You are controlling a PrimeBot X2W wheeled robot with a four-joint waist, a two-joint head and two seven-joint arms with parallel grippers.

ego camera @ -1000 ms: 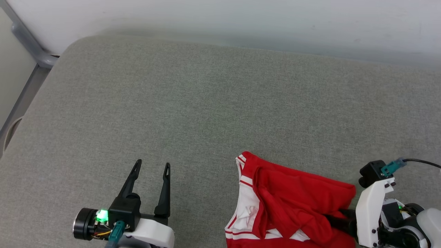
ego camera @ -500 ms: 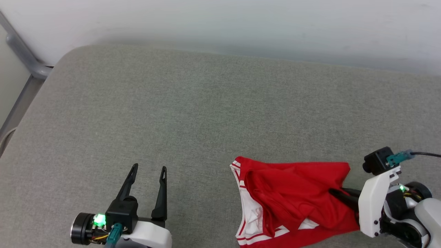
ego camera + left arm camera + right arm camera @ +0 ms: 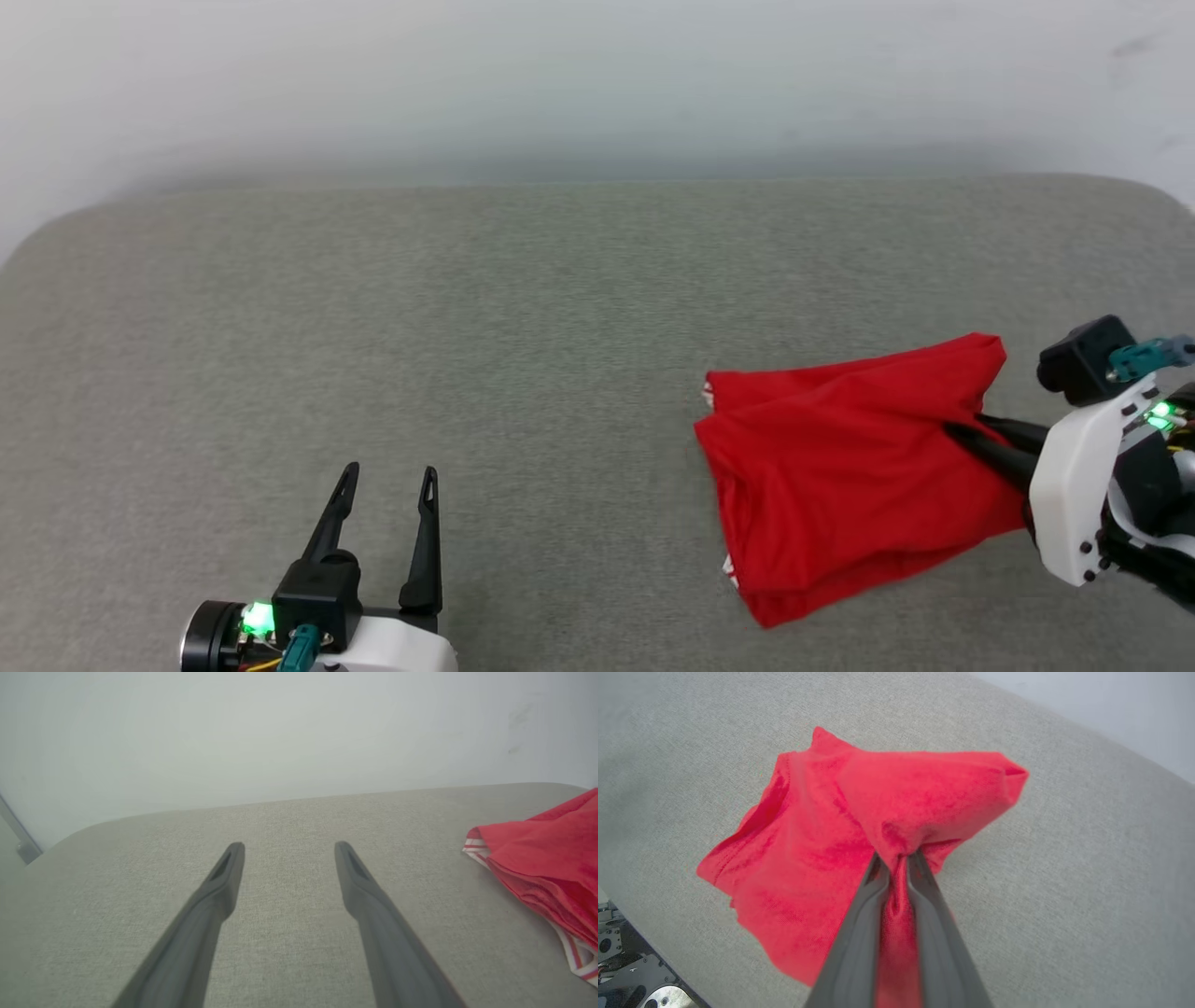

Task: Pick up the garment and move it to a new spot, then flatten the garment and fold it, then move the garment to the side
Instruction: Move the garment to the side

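The garment (image 3: 840, 467) is a bunched red shirt with white striped trim, hanging over the grey cushion at the right. My right gripper (image 3: 952, 432) is shut on a pinch of its red cloth; the right wrist view shows the fabric (image 3: 859, 826) squeezed between the two fingers (image 3: 896, 858). Its lettering is hidden in the folds. My left gripper (image 3: 387, 474) stands open at the lower left, well apart from the shirt, with nothing between its fingers (image 3: 285, 847). In the left wrist view the garment (image 3: 542, 858) and its striped hem lie at the right edge.
The grey upholstered cushion (image 3: 467, 327) spans the whole view, with a pale wall (image 3: 560, 75) behind its far edge. A metal rail (image 3: 18, 835) stands at the far left of the cushion in the left wrist view.
My right gripper closed on the garment and raised it up and back; the shirt now hangs bunched from the fingers. The head camera has turned, shifting the whole picture. The left gripper stays open.
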